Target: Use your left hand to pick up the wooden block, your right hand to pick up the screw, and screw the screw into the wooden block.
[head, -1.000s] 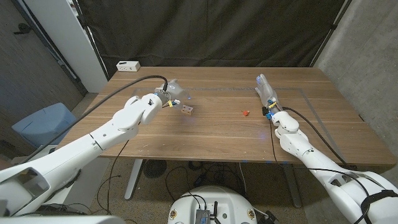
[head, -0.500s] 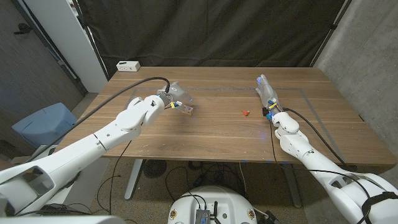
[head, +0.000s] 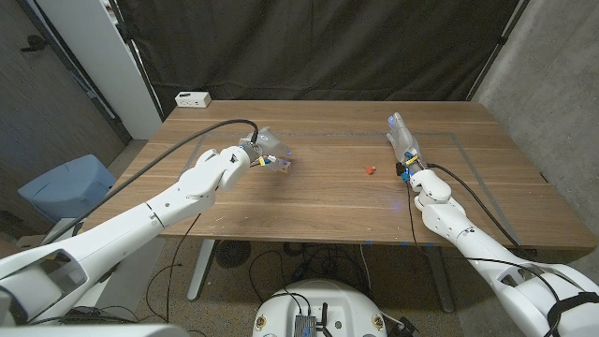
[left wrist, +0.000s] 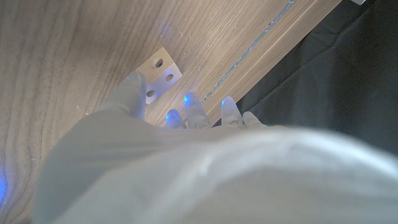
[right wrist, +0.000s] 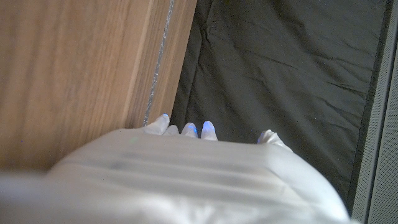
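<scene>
Dark curtain behind, wooden bench [head: 318, 201] under both my arms. Wooden block [head: 282, 167], with drilled holes showing in the left wrist view [left wrist: 160, 73], lies on the bench just at my left hand's [head: 260, 150] fingertips [left wrist: 134, 87]. One fingertip sits against the block's edge, the others fan out beside it. Nothing gripped yet, as far as the blur allows me to say. Red screw [head: 369, 170] lies near mid-bench, well apart from the block, a little short of my right hand [head: 401, 140].

Risks: fingers touch only one side of the block, so closing now may push it along the bench or tip it rather than lift it. The screw is small and low, so it may well roll off when I reach for it.

Pose: left arm stretched forward, hand angled down over the block. Right arm extended, hand standing on edge, fingers straight and together, holding nothing.
</scene>
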You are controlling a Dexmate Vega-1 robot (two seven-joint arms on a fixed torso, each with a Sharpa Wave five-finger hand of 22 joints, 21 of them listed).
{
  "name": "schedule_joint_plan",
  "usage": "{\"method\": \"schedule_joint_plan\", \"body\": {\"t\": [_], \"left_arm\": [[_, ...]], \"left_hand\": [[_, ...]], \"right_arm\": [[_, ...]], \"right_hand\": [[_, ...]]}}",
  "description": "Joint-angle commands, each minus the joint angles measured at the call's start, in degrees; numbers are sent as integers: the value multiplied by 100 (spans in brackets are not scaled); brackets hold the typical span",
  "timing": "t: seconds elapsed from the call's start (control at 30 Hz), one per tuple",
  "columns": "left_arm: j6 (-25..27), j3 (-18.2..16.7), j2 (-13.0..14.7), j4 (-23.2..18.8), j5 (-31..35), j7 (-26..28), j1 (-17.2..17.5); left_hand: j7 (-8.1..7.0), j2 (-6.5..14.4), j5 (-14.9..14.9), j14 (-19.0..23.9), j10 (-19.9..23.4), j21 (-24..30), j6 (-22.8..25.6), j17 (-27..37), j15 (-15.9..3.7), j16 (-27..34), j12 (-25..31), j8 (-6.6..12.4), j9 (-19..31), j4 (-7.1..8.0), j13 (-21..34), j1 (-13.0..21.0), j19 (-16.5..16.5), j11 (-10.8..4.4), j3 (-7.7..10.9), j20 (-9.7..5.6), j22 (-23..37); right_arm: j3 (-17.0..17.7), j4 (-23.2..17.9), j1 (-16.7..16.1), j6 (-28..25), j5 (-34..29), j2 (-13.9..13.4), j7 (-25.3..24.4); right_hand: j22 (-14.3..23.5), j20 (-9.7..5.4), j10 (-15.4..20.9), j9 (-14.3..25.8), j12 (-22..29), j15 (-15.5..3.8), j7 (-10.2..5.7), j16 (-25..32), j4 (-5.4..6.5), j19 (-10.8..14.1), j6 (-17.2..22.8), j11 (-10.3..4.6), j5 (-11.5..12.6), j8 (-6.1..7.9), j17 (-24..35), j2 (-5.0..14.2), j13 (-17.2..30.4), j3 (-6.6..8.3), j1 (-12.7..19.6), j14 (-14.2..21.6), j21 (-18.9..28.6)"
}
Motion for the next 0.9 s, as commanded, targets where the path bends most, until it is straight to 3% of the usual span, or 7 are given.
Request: {"method": "schedule_joint_plan", "body": {"t": [0.03, 0.4, 0.9], "left_arm": [[98, 157, -94, 145, 139, -108, -87], [109, 265, -194, 284, 174, -67, -159], [25, 389, -308, 507, 132, 131, -285]], "left_hand": [[7, -99, 30, -23, -127, 14, -205, 5, 71, -40, -74, -46, -5, 18, 23, 5, 57, 4, -75, 13, 26], [8, -133, 40, -75, -219, 5, -424, 6, 135, -59, -113, -49, -4, 33, 27, -37, 58, 24, -135, 14, 26], [8, -125, 50, 66, -92, 6, -436, 7, 66, -10, -59, 8, 2, 33, 37, -35, 80, -57, -169, 9, 26]], "right_arm": [[8, -49, -40, -27, 14, -9, -27], [2, 0, -13, -2, 6, 13, -17], [24, -52, -63, -3, 10, -2, -74]], "right_hand": [[19, 16, 19, 18, 47, 61, -27, 34, -38, -17, -47, 6, 3, 11, 7, -17, 29, 11, -24, -21, 10], [19, 21, 17, 18, 46, 71, -33, 36, -42, -14, -52, 13, 1, 11, 8, -19, 29, 12, -31, -20, 11], [19, 23, 24, 18, 50, 80, -51, 36, -50, -12, -65, 22, 1, 9, 9, -19, 30, 17, -38, -23, 12]]}}
